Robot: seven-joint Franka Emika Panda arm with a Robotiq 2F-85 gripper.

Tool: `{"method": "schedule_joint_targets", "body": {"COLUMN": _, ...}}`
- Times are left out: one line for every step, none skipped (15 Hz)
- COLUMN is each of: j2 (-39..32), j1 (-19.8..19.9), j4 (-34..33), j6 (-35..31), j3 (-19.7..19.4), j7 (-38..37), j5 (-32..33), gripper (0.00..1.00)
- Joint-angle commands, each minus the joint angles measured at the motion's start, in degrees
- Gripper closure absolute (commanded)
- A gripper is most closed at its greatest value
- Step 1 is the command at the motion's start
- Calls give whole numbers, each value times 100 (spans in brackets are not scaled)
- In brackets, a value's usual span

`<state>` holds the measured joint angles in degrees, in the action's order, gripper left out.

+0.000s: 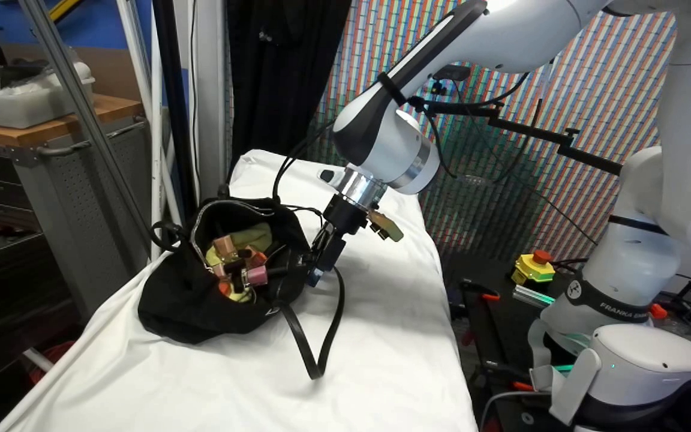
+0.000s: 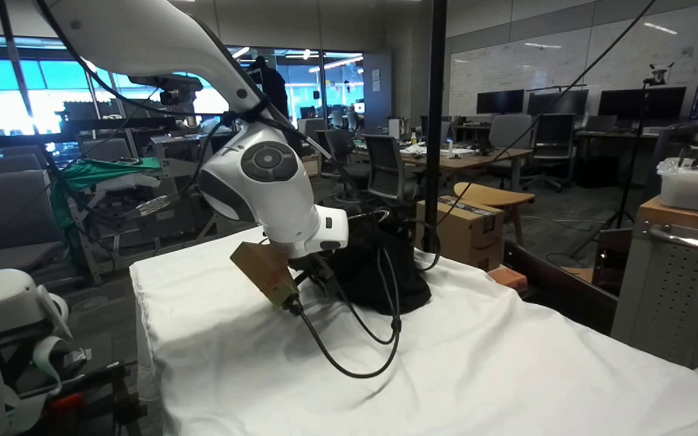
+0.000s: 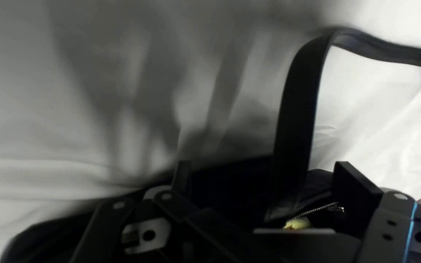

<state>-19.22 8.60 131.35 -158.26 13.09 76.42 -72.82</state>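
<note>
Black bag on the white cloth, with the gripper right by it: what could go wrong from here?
First, in the wrist view the black strap appears to cross the gap of the open gripper, so it might get pinched or snagged and drag the black bag. Second, the bag's mouth is open, with a pink item among the things inside, so a hard tug could spill them onto the white cloth.

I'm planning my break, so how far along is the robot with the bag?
Looks done: the bag is open, contents showing. In hand: the gripper is open at the bag, the strap showing between its jaws in the wrist view. Left: perhaps a grip; nothing looks held yet, the jaws standing apart.
</note>
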Motion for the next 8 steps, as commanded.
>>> {"method": "schedule_joint_targets", "body": {"j2": -107, "j1": -12, "j4": -148, "j6": 302, "j3": -64, "j7": -69, "j5": 446, "gripper": 33}}
{"method": "schedule_joint_targets", "body": {"j2": -8, "j1": -59, "j4": -43, "j6": 318, "j3": -84, "j7": -198, "j5": 626, "gripper": 40}}
{"method": "schedule_joint_targets", "body": {"j2": 90, "j1": -102, "j4": 48, "j6": 288, "j3": -88, "j7": -262, "j5": 783, "gripper": 48}}
{"method": "schedule_joint_targets", "body": {"j2": 212, "j1": -154, "j4": 149, "j6": 252, "j3": -88, "j7": -413, "j5": 937, "gripper": 54}}
{"method": "schedule_joint_targets", "body": {"j2": 295, "j1": -190, "j4": 210, "j6": 236, "j3": -85, "j7": -539, "j5": 1053, "gripper": 61}}
{"method": "schedule_joint_targets", "body": {"j2": 419, "j1": -251, "j4": 307, "j6": 198, "j3": -92, "j7": -695, "j5": 1225, "gripper": 67}}
{"method": "schedule_joint_targets", "body": {"j2": 536, "j1": -312, "j4": 389, "j6": 193, "j3": -109, "j7": -923, "j5": 1421, "gripper": 73}}
{"method": "schedule_joint_targets", "body": {"j2": 679, "j1": -376, "j4": 479, "j6": 166, "j3": -109, "j7": -1154, "j5": 1591, "gripper": 81}}
